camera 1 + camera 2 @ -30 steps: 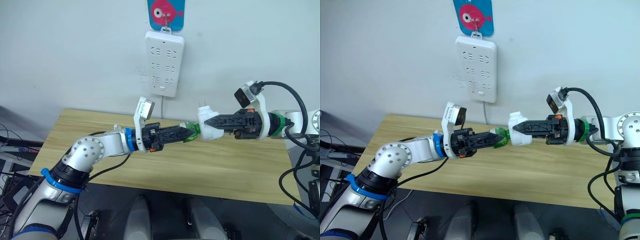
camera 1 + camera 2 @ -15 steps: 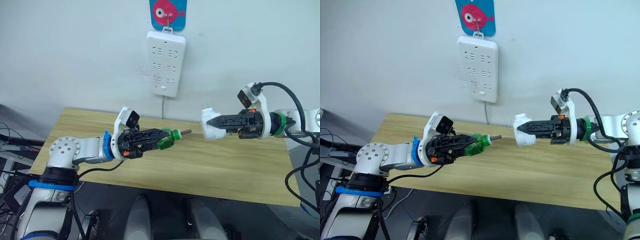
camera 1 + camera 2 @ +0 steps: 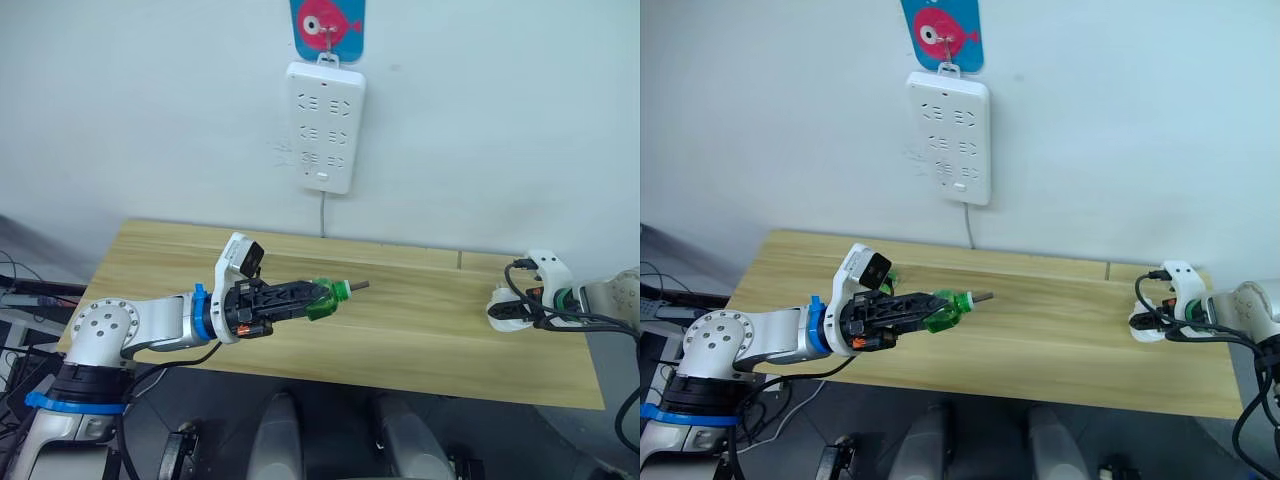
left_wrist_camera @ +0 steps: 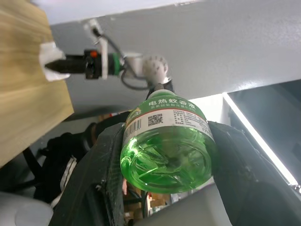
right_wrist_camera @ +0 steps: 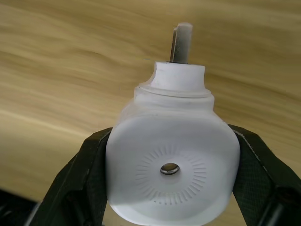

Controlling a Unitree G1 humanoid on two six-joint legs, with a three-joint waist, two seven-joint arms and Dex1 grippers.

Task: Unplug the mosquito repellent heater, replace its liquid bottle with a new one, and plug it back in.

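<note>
My left gripper (image 3: 308, 298) is shut on a green liquid bottle (image 3: 322, 297), held level above the middle of the wooden table (image 3: 420, 340), with its wick pointing right. In the left wrist view the bottle's (image 4: 167, 150) base sits between the black fingers (image 4: 106, 165). My right gripper (image 3: 512, 308) is shut on the mosquito repellent heater (image 3: 498, 312), low over the table's right end, far from the bottle. In the right wrist view the white heater (image 5: 171, 169) shows its round vent hole, with a prong (image 5: 181, 42) pointing up the picture. I cannot tell whether it touches the table.
A long white power strip (image 3: 325, 127) hangs on the wall above the table's far edge from a blue hook plate with a pink fish (image 3: 327, 17). Its cord (image 3: 322, 210) drops behind the table. Black cables loop around my right wrist.
The bottle came out of the heater. My right gripper has swung far right and down to the table's end with the heater; my left gripper has drawn back left with the bottle.
</note>
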